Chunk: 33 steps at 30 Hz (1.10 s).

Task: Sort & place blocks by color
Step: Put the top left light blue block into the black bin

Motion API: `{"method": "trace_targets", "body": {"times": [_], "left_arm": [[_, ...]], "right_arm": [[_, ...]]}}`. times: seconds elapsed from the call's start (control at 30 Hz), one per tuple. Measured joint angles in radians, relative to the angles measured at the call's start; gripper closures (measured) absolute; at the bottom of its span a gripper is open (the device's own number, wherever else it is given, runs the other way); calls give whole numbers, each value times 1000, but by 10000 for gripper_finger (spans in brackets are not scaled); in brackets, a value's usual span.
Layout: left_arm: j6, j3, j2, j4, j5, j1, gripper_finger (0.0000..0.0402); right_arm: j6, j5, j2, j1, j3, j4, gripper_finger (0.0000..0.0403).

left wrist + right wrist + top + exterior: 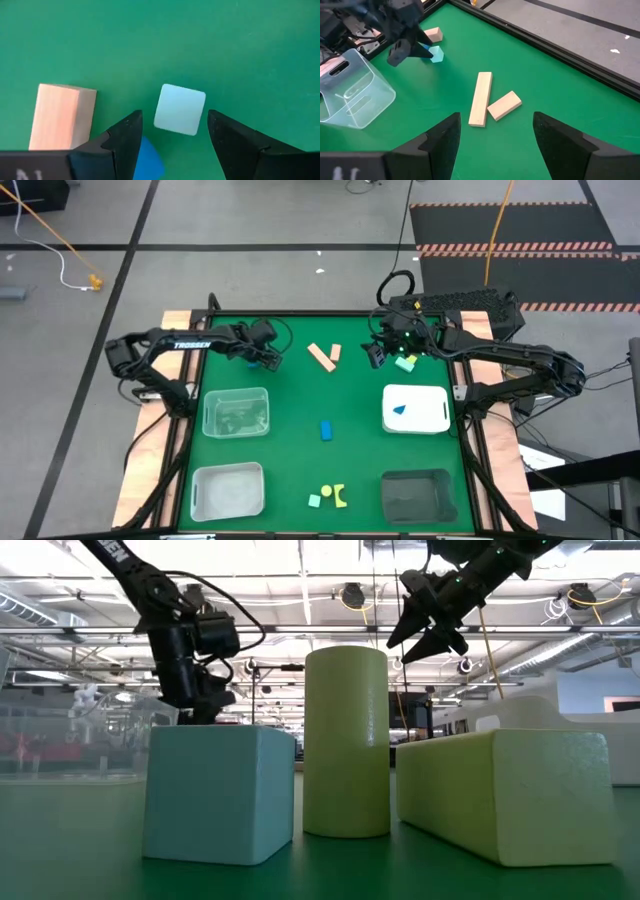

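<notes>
Blocks are lying scattered over the green counter (300, 405); a light teal foam cube (179, 109) at about ten o'clock is sitting between the spread fingers of the left gripper (175, 131), just beside a tan wooden block (61, 116) and a blue piece (149, 159). Closing off-centre is risking nudging those neighbours or twisting the cube. The right gripper (495, 132), also spread and empty, is hovering near two tan bars (492, 103) at twelve o'clock.

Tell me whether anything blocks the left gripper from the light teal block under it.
Nothing visible does. The left gripper is open, with the light teal block lying on bare green table in line with the gap. A tan block and a blue block lie off to one side.
</notes>
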Motion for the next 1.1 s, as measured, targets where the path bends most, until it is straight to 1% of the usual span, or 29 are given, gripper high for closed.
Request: {"method": "trace_targets", "body": {"times": [0.1, 0.27, 0.33, 0.47, 0.53, 0.67, 0.8, 0.87, 1.0, 1.1], "left_arm": [[27, 0, 42, 34, 1, 0, 176], [22, 0, 86, 25, 3, 0, 183], [23, 0, 92, 24, 6, 0, 203], [1, 1, 89, 20, 8, -4, 268], [-11, 0, 78, 17, 15, -4, 270], [-57, 0, 24, 39, 62, -4, 270], [-125, 0, -73, 74, 134, -12, 270], [-169, 0, -129, 102, 190, -23, 270], [-279, 0, -225, 230, 303, -63, 270], [-352, 0, -277, 382, 363, -103, 270]], "right_arm": [[0, 0, 0, 0, 0, 0, 163], [5, 1, 0, 0, 0, 0, 163], [13, 2, 0, 0, 0, 0, 163], [17, 2, 0, 1, 0, 0, 163], [39, 2, 0, 1, 0, 0, 163], [50, 7, 0, 1, 0, 1, 163], [-33, 8, 0, 12, 0, 66, 163], [-77, 8, 0, 23, 0, 140, 163], [-160, 8, 19, 50, 0, 327, 163], [-244, 8, 58, 80, 0, 471, 163]]}}
